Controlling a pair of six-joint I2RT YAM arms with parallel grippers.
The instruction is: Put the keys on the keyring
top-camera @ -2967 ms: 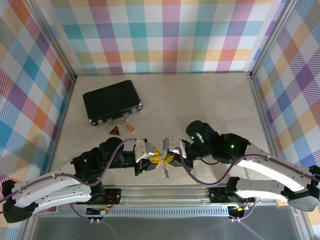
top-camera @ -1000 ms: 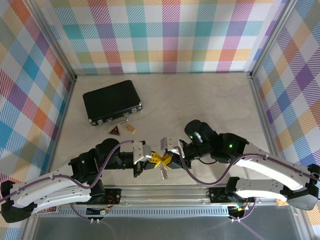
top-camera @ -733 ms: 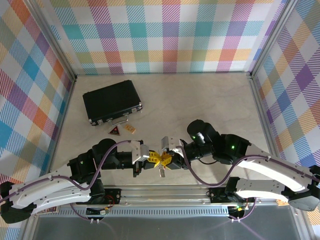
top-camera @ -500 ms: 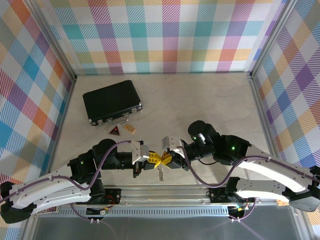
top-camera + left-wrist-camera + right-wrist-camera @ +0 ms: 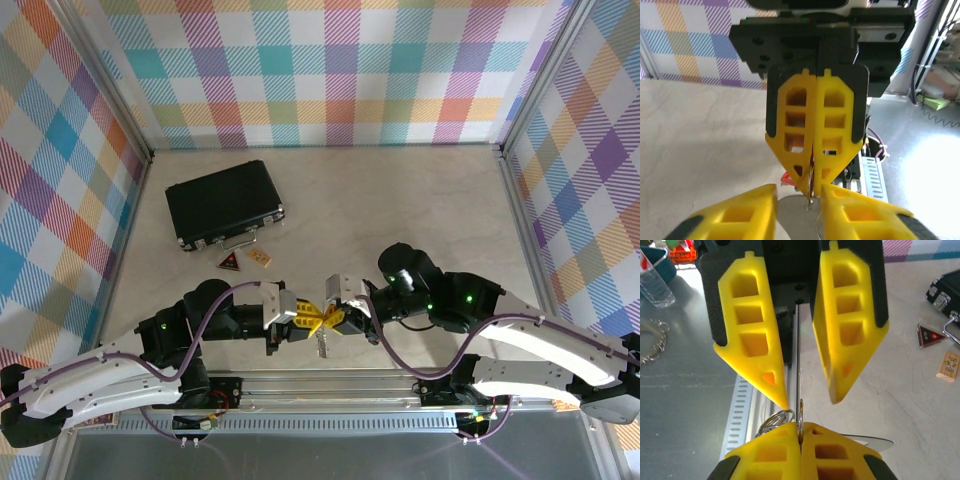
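Observation:
My two grippers meet tip to tip above the table's near edge. The right gripper [image 5: 336,320] [image 5: 800,426] is shut on the keyring [image 5: 800,412], a thin metal ring seen edge-on between its yellow pads, with wire coils [image 5: 774,421] hanging beside it. The left gripper [image 5: 307,322] [image 5: 798,190] stands open, one finger on each side of the right gripper's tips [image 5: 811,181], touching nothing. The keys show as a red head [image 5: 786,178] just behind those tips. A small silver piece [image 5: 322,345] dangles below both grippers.
A black case [image 5: 222,203] lies at the back left, with a dark triangular tag [image 5: 229,262] and a tan tag [image 5: 260,258] in front of it. The slotted metal rail [image 5: 330,385] runs directly under the grippers.
The left gripper has stayed open. The right gripper has stayed shut on the ring. Both arms stay almost in place.

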